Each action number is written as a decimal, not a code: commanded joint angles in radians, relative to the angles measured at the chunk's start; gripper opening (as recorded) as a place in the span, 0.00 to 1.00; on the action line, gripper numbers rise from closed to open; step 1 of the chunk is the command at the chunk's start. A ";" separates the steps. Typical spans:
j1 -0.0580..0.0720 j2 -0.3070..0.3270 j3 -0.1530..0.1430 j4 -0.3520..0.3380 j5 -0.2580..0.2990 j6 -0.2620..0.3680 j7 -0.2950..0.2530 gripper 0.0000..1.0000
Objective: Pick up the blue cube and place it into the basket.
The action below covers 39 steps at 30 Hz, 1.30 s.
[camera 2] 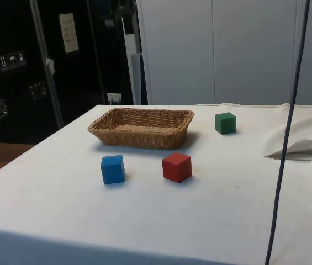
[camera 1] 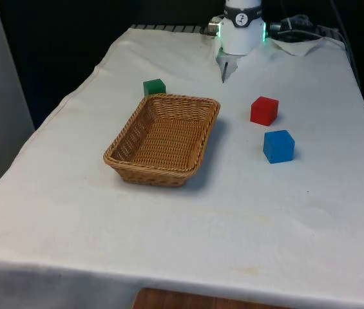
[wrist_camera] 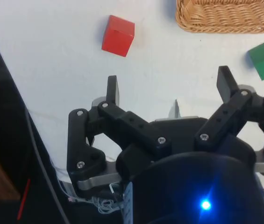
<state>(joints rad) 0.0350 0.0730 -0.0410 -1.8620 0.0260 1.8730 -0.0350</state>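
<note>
The gripper hangs with its fingers spread wide and nothing between them, well beyond the basket, so no approach has begun. The blue cube sits on the cloth to the basket's front-view right, just nearer than the red cube.

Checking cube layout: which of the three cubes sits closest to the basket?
The green cube, just off the basket's far corner; the red cube and blue cube sit farther away.
</note>
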 commanded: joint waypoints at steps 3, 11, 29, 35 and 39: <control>0.002 0.010 0.000 0.002 -0.007 0.008 0.004 1.00; 0.006 0.040 0.005 -0.005 -0.015 0.053 0.012 1.00; 0.018 0.052 0.068 -0.074 -0.062 0.204 0.076 1.00; 0.019 0.059 0.090 -0.103 -0.072 0.272 0.083 1.00; 0.020 0.064 0.098 -0.116 -0.072 0.302 0.081 1.00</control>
<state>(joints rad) 0.0510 0.1350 0.0570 -1.9750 -0.0390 2.1600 0.0390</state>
